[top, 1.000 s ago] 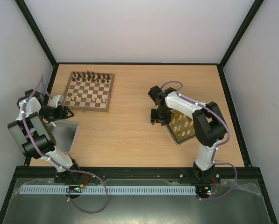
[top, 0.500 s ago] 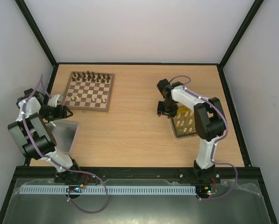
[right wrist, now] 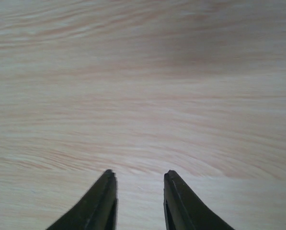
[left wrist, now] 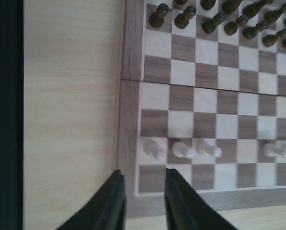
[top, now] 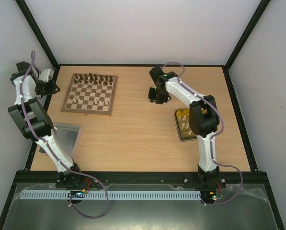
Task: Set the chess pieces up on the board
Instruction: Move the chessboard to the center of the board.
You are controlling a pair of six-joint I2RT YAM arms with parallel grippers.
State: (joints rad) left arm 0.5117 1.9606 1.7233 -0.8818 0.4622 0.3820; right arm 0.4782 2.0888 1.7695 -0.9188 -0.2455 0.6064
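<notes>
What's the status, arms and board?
Left gripper open, empty, at board corner. Right gripper open, empty, over table. Few cream pieces placed; more in tray. Nothing blocking.

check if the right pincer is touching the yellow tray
Apart. The top view shows the right pincer over the bare table, clear of the yellow tray nearer the arm bases; its wrist view shows only table.

matt wooden board (left wrist: 130, 57) on grained wood table (right wrist: 143, 72); glossy metal tray (top: 181, 135).

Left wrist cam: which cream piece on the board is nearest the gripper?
The end cream piece, in the edge column of the board, just ahead of the left gripper. The other cream pieces stand farther along that row.
</notes>
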